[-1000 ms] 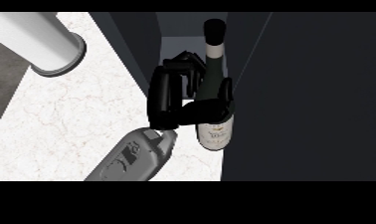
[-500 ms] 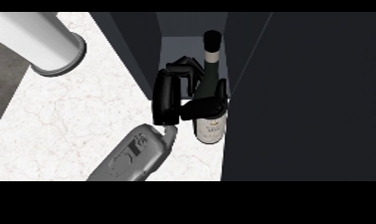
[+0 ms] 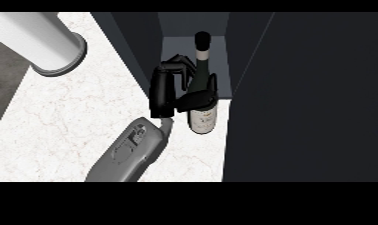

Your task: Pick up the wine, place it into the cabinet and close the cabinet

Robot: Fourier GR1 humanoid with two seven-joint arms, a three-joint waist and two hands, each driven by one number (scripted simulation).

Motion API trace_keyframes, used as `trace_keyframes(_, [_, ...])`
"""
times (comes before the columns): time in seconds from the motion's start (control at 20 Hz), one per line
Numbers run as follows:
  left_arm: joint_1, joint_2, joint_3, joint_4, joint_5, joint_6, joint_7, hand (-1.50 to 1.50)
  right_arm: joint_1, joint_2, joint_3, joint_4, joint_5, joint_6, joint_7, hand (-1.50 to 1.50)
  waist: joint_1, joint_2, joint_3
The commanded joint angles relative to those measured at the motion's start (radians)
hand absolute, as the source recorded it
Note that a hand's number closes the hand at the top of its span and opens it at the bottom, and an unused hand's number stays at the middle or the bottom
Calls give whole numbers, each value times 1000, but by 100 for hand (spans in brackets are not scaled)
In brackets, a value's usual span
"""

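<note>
Left hand (image 3: 168,91) curled round the wine bottle (image 3: 202,111), upright at the open cabinet (image 3: 140,44) mouth. Judged: glass, heavy, slippery, breakable; mid-body grasp suits. Right hand unseen.

One grey forearm (image 3: 129,151) came in from the lower edge of the view, left of the middle, and rose slanting toward the far right. At its end the black hand (image 3: 164,93) stood almost upright, its back toward the left. The fingers (image 3: 179,62) were curled at the far side around the wine bottle (image 3: 202,104), and the thumb (image 3: 195,100) lay across the bottle's body on the near side. By its place it could not be told for sure which arm it was; it seemed the left one. No other hand showed.
</note>
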Motion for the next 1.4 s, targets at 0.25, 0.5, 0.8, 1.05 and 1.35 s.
trace_keyframes(0.25, [-60, 3, 138, 114, 32, -81, -61, 150, 23, 11, 16, -149, -52, -35, 86, -150, 2, 0, 0])
trace_keyframes(0.5, [-90, 34, 164, 152, 69, -155, -32, 150, 24, -2, -35, -143, -114, -24, 72, -150, 0, 0, 0])
trace_keyframes(0.8, [-188, -1, 209, 283, 91, -165, -34, 150, 29, -6, -33, -87, -105, 6, 31, -150, 0, 1, 0])
trace_keyframes(1.05, [-277, -1, 225, 426, 106, -159, -67, 150, 23, 20, 14, -69, -56, -15, 22, -150, -6, 3, 0])
trace_keyframes(1.35, [-378, -2, 254, 531, 130, -138, -82, 150, -1, 14, 20, -126, -84, -27, 88, -150, -18, 3, -1])
